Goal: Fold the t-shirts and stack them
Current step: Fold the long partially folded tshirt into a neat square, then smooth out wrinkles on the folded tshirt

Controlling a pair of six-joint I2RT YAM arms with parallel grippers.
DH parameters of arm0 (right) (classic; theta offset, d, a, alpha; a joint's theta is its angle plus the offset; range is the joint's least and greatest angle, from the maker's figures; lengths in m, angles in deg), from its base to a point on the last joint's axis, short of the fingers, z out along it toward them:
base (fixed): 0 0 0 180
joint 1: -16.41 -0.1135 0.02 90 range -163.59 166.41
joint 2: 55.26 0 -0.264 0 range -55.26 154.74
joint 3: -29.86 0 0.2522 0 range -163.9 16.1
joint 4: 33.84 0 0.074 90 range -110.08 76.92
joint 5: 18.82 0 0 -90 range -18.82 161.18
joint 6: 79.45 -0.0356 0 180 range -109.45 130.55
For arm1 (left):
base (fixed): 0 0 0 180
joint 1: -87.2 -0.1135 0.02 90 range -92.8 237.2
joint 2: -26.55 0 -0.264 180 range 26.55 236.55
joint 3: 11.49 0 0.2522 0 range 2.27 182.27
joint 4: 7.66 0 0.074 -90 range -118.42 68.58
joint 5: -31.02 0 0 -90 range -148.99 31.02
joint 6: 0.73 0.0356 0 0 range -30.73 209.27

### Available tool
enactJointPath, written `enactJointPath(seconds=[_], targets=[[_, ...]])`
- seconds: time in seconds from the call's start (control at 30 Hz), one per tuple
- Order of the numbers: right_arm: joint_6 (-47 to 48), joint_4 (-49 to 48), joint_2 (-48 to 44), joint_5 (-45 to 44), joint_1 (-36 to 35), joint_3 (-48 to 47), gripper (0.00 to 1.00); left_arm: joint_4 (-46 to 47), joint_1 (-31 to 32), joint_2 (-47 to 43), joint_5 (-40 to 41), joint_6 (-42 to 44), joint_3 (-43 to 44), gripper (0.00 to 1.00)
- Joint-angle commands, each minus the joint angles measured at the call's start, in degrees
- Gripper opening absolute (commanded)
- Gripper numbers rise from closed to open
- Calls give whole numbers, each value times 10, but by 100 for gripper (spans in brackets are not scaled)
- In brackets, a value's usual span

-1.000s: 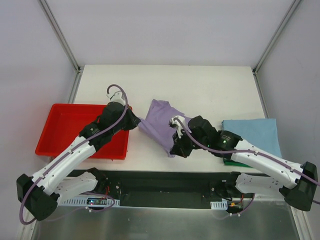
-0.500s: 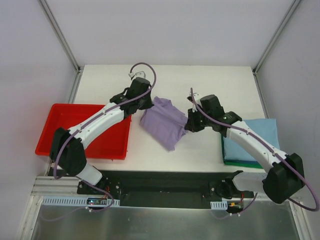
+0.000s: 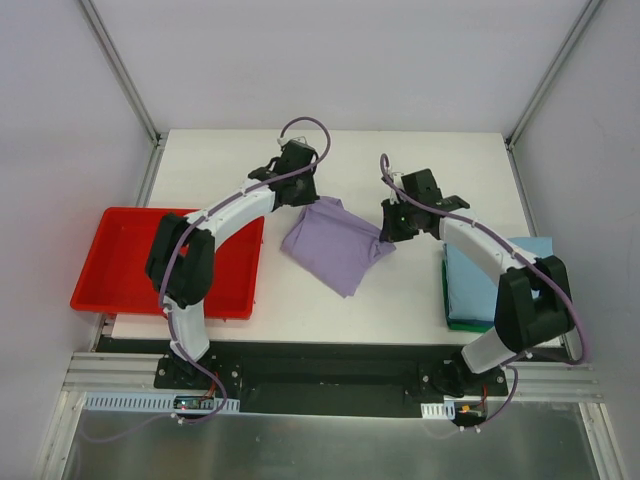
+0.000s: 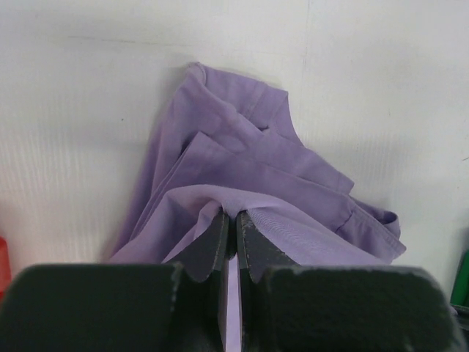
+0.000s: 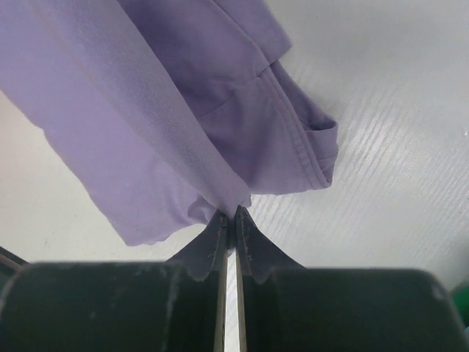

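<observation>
1. top view: the lavender shirt (image 3: 335,248) is in the middle of the white table (image 3: 420,160), between the two arms.
2. the left pincer (image 3: 300,196) is at the shirt's far left corner. the right pincer (image 3: 392,229) is at its right corner. from up here you cannot tell how tight the fingers are.
3. only this view shows the whole red tray (image 3: 92,272), at the left edge of the table.
4. only this view shows the pile at the right: the light blue shirt (image 3: 470,295) lies folded on the dark green shirt (image 3: 468,325), which peeks out along the near edge. the pile is apart from the lavender shirt.
5. left wrist view: here the left pincer (image 4: 231,221) shows up close. its two dark fingers are pressed together and pinch a fold of the lavender shirt (image 4: 249,161).
6. the rest of the shirt lies in bumpy folds on the table past the fingers. a hem and a sleeve show here that the top view does not show.
7. right wrist view: the right pincer (image 5: 229,217) is pressed together too and pinches the cloth edge of the lavender shirt (image 5: 146,110).
8. one sleeve with its stitched hem shows just beside the fingers, with white table all around.
</observation>
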Motion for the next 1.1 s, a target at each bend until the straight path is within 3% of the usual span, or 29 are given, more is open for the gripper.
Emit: enactJointPath(seconds=[0.0, 0.07, 0.13, 0.17, 0.2, 0.27, 0.3, 0.33, 0.37, 0.47, 0.57, 0.7, 0.93, 1.07], targets=[[17, 37, 35, -29, 16, -27, 6, 7, -28, 31, 15, 34, 47, 0], [19, 32, 52, -36, 19, -34, 6, 5, -33, 56, 7, 41, 65, 0], [18, 32, 72, -50, 23, -50, 10, 1, -38, 80, -10, 48, 82, 7], [16, 38, 84, -60, 27, -64, 19, -3, -42, 89, -19, 47, 90, 9], [12, 48, 95, -69, 31, -77, 37, -6, -46, 97, -30, 51, 98, 17], [13, 72, 114, -87, 39, -117, 55, -18, -53, 106, -55, 54, 118, 56], [12, 85, 118, -109, 41, -134, 85, -19, -55, 101, -67, 58, 124, 76], [13, 99, 120, -122, 42, -147, 96, -19, -55, 96, -74, 62, 127, 95], [8, 108, 116, -149, 41, -154, 96, -19, -54, 86, -97, 66, 127, 99], [-15, 84, 67, -137, 40, -114, 96, -19, -52, 47, -146, 68, 104, 99], [-59, -14, -19, -24, 38, -12, 96, -10, -44, 12, -178, 69, 62, 99], [-171, -201, -66, 165, 37, 106, 96, 16, -30, 16, -284, 76, 34, 99], [-205, -273, 16, 185, 30, 92, 96, 43, -23, 92, -337, 77, 93, 99], [-200, -277, 75, 181, 32, 59, 96, 41, -27, 162, -316, 85, 156, 99]])
